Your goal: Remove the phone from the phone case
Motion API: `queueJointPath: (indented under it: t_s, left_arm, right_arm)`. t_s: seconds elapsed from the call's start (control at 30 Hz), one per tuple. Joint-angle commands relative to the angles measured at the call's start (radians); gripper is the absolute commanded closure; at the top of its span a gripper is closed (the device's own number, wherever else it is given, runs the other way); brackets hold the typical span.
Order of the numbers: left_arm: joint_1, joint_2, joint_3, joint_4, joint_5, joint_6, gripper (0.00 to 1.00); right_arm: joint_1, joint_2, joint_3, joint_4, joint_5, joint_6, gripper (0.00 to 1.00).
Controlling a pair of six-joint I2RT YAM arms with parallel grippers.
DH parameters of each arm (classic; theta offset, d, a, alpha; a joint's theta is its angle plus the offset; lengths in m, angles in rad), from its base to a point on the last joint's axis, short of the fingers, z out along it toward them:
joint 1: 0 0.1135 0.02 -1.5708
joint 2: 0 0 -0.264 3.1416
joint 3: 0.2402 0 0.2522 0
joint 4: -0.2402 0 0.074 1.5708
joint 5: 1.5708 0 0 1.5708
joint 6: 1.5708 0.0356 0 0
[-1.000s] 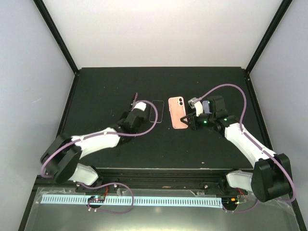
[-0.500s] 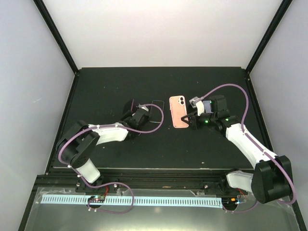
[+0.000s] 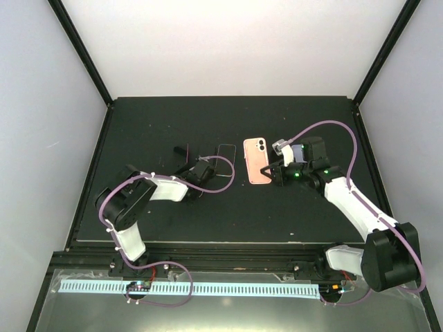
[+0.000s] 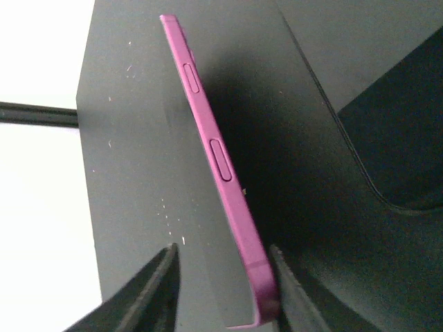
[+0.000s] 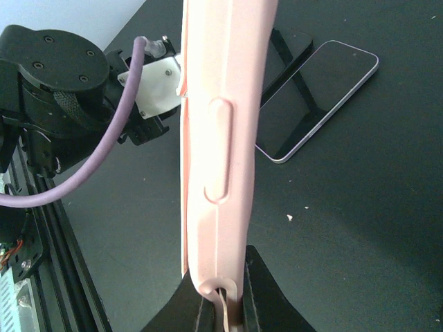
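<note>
Phone (image 3: pixel 225 160) and pink case (image 3: pixel 255 161) are already apart: the phone lies flat on the dark table (image 3: pixel 152 124), screen up, just left of the case and not touching it. From the left wrist view a second phone's purple rim runs between the left gripper (image 3: pixel 201 170) fingers (image 4: pixel 154 289), which stand partly apart, with that phone's glossy face showing on one side of the rim and the other finger close against it; I would call that a hold, with the phone tilted up off the table. The right gripper (image 5: pixel 220 308) is pinched tight on the end of the case, which shows its back and camera cut-out to the overhead view. Whether the case rests on the table or hangs just above it I cannot tell. To my eye the extraction itself is done and the left gripper is still holding up the second phone. The next move calls for the left arm to set down the phone it holds, and for the right to set the case down beside it and release.
</note>
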Motion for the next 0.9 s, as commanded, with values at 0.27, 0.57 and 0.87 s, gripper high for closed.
queueJointPath:
  t_s: [0.27,0.57,0.87]
  left_arm:
    - [0.006,-0.048,0.036,-0.123,0.03,-0.164,0.06]
    - [0.0,-0.266,0.029,-0.291,0.276,-0.326,0.01]
    - [-0.005,-0.633,-0.024,-0.315,0.568,-0.578,0.01]
  right_arm:
    - [-0.007,-0.005,0.012,0.03,0.138,0.038,0.99]
    - [-0.021,0.034,0.054,-0.014,0.272,0.015,0.99]
    - [-0.023,0.189,0.228,-0.187,0.387,-0.045,0.99]
